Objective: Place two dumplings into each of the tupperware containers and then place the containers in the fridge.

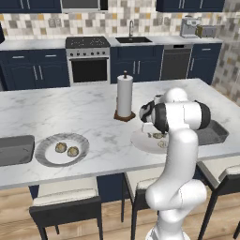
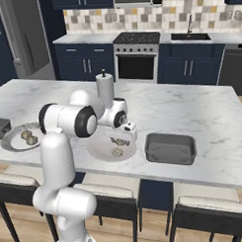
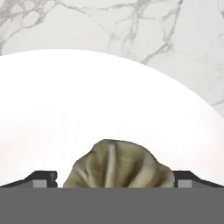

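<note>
Hand view looks straight down at a crinkly tan dumpling (image 3: 118,165) sitting on a round white plate (image 3: 87,109). The two dark finger tips (image 3: 43,178) stand far apart, one on each side of the dumpling, and they are not squeezing it. The gripper (image 2: 119,139) hangs low over this plate (image 2: 101,149) in the right base view, and a second dumpling (image 2: 117,152) lies on the same plate, closer to the front edge. Just to the right of the plate sits a dark grey tupperware container (image 2: 171,148) with nothing in it. Far to the left on the marble counter (image 1: 75,105) is another round plate (image 1: 47,157) with two more dumplings (image 1: 67,149) side by side. A second dark grey container (image 1: 15,149) sits just left of that plate, at the edge of the left base view. A paper towel roll (image 1: 124,96) stands upright behind the gripper. The tall grey fridge (image 2: 26,37) stands far back on the left in the right base view.
</note>
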